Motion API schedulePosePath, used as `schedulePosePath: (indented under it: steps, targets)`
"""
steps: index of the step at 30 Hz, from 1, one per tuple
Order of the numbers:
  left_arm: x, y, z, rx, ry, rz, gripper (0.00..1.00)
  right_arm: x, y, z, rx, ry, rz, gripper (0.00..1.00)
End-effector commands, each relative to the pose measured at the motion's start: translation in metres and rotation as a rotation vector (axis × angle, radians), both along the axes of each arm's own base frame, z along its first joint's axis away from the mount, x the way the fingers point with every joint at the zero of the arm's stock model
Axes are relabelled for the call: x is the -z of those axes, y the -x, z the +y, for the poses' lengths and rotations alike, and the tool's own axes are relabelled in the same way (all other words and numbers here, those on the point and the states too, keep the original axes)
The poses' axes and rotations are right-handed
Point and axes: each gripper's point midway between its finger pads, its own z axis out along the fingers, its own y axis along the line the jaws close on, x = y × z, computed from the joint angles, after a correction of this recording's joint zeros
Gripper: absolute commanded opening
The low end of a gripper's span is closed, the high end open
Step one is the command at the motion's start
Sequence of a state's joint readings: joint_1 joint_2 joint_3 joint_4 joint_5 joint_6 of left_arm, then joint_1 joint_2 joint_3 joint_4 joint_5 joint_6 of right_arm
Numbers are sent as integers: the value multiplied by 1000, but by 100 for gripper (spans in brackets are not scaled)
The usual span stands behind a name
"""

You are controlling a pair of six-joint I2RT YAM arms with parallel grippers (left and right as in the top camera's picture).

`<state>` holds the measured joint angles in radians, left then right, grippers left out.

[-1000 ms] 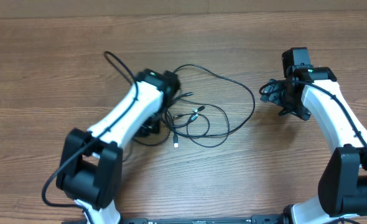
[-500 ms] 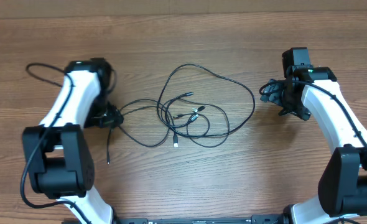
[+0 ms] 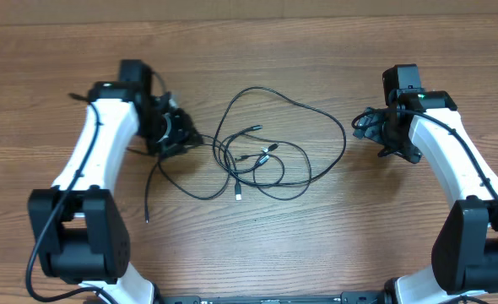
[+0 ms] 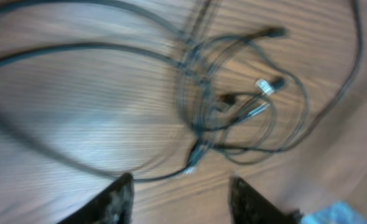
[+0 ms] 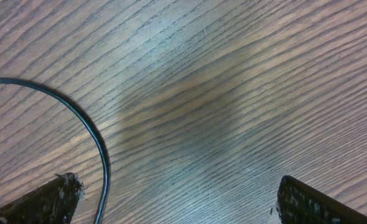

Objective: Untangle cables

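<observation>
While the left gripper [image 3: 184, 133] hung low over the left part of the table [image 3: 316, 253], its jaws stood partly spread with only bare wood between them; the left wrist view, though blurred, showed both dark fingers [image 4: 118, 200] pinching nothing; just beyond them one end of a cord lay on the wood, near the gap but not inside it; from there the cables [image 3: 257, 156] lay outward to the right, a knot of thin black cords crossing one another at the middle of the table, with a few small plug tips gathered in it and one pale plug [image 3: 239, 196] at its near edge; a wide loop [image 3: 316, 110] swung out of the knot toward the far side and round to the right, coming near the right arm without touching it in the overhead view; another strand ran leftward from the knot, passed close by the left gripper and trailed toward the near side to a loose end [image 3: 146, 219], well apart from the knot; the right gripper [image 3: 369, 127] hovered at the right of the table, just beyond the loop's rightmost bend, its jaws spread wide and empty; in the right wrist view its fingertips [image 5: 46, 199] sat at the bottom corners, and a single black cord [image 5: 90, 127] curved across the wood and down just beside the left-hand one; whether it touched that fingertip could not be told.
</observation>
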<state>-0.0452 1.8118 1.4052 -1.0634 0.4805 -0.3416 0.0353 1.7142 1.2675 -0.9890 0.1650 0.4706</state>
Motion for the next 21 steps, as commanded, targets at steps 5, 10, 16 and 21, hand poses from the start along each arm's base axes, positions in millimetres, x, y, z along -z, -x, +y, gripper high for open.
schedulePosePath:
  steps: [5, 10, 16, 21]
  targets:
    - [11, -5, -40, -57, -169, -9, 47, 3, 1, -2, 0, 14, 9, 100]
    - [17, -5, -56, -132, -259, -22, 49, 3, 1, -2, 0, 14, 9, 100]
    - [24, 0, -59, -248, -348, -9, 52, 3, 1, -2, 0, 14, 9, 100]
    - [34, -2, -53, -406, -374, 0, 53, 3, 1, -2, 0, 14, 9, 100]
